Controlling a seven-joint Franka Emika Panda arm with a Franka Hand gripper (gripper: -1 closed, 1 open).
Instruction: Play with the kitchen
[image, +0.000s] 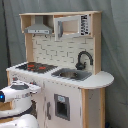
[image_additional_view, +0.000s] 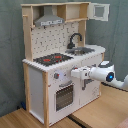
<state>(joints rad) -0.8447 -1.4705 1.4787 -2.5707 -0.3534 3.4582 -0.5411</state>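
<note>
Presently we list one toy kitchen (image_additional_view: 55, 75), standing on a wooden floor (image_additional_view: 100, 112) before a grey curtain (image: 112, 45), seen in both exterior views.

Handling, as we judge it: rigid wood and panel, too bulky to lift; best worked by its small moving parts. We would take hold at the oven door (image_additional_view: 64, 96) handle or the knobs on the front below the hob (image_additional_view: 52, 59). Hinges and knobs look light and likely fragile under hard force.

Appearance: pale wood frame, white front panels, black hob with red rings, steel sink (image: 72, 74) beside it, black arched faucet (image: 83, 59) behind the sink, grey hood (image: 38, 29) above the hob, tiled backsplash, an upper cupboard door (image_additional_view: 100, 11) swung open in the second exterior view.

Gripper (image_additional_view: 75, 73): at the kitchen's front, just beside the knobs under the hob; whether clenched or released we cannot tell.
</note>
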